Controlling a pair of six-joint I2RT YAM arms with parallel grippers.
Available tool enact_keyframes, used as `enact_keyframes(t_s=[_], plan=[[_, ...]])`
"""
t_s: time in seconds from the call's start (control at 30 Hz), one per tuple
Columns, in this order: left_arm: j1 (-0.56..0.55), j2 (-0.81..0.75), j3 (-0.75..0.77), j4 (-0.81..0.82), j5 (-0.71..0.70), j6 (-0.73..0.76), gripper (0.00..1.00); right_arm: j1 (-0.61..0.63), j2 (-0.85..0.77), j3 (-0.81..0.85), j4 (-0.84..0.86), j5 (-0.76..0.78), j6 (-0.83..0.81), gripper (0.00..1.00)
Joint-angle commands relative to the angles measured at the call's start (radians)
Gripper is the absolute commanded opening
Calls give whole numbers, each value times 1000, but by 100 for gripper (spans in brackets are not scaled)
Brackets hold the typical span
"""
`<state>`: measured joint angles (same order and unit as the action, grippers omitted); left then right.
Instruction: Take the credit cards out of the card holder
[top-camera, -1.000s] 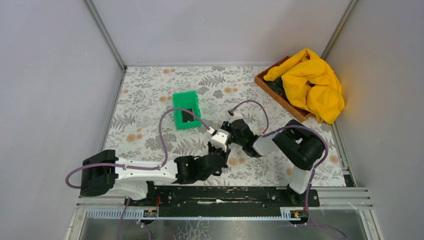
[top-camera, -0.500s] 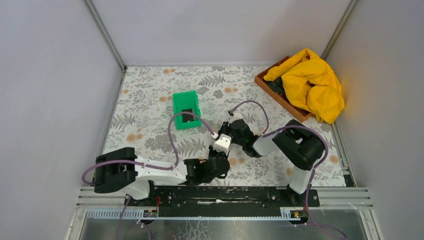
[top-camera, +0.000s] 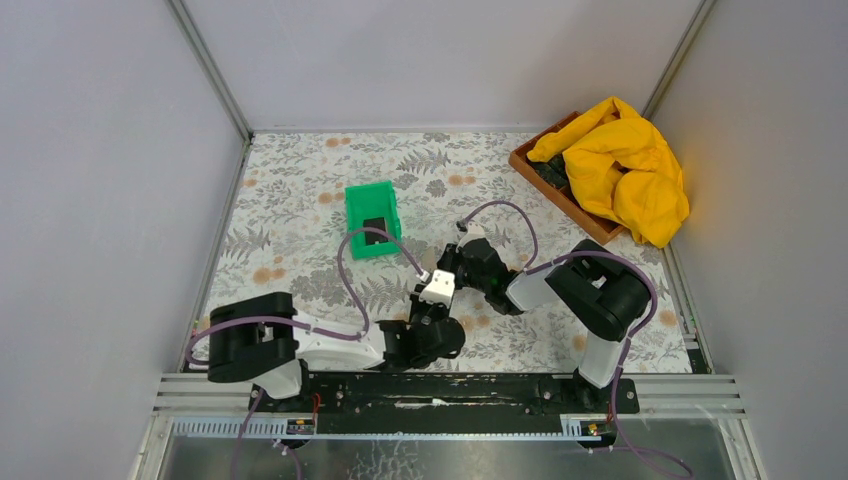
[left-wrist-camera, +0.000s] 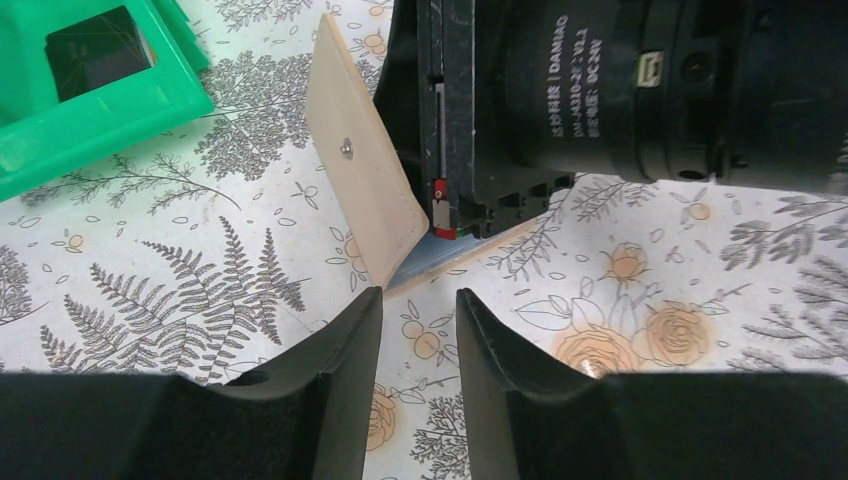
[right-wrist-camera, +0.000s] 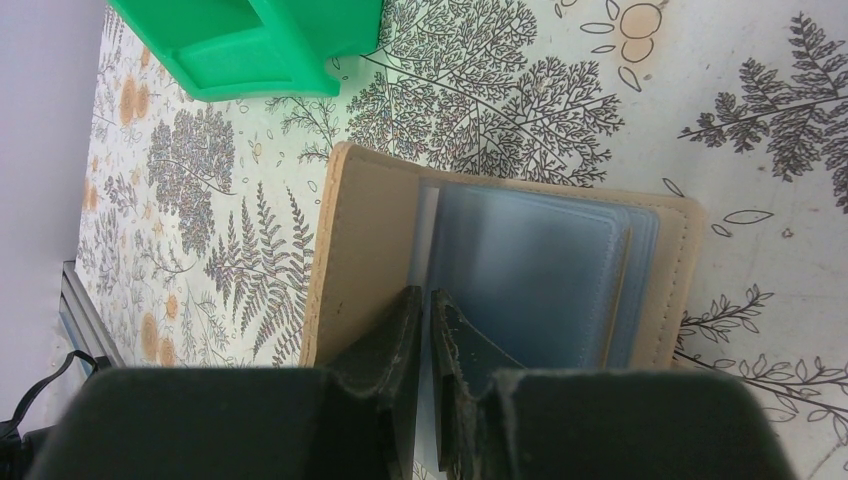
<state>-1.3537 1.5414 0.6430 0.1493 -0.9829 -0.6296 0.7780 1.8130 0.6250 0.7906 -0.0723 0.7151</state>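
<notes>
Looks like the open-it-up step: right pincer (right-wrist-camera: 422, 300) clamped on the card holder (right-wrist-camera: 365, 230), left pincer (left-wrist-camera: 418, 300) apart by its corner, next needs a clean pinch on a card edge.

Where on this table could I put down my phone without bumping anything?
Bare cloth lies between the green bin and the wooden tray, and left of the bin toward the wall. It is crowded in the middle, where the left gripper and right gripper meet at the card holder.
</notes>
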Motion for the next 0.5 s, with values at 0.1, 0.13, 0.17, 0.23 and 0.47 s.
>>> enact_keyframes(t_s=[0.1, 0.13, 0.17, 0.23, 0.47], plan=[[32, 103, 61, -29, -108, 5, 41, 6, -4, -24, -37, -16, -11, 15], [36, 112, 66, -42, -115, -5, 41, 5, -7, -27, -37, -16, -12, 15], [42, 116, 66, -53, -124, -16, 41, 4, -9, -29, -41, -13, -15, 15], [59, 115, 63, -60, -132, -25, 41, 4, -14, -35, -46, -9, -20, 15], [133, 69, 27, -82, -122, -58, 41, -10, -19, -79, -33, 0, -13, 15]])
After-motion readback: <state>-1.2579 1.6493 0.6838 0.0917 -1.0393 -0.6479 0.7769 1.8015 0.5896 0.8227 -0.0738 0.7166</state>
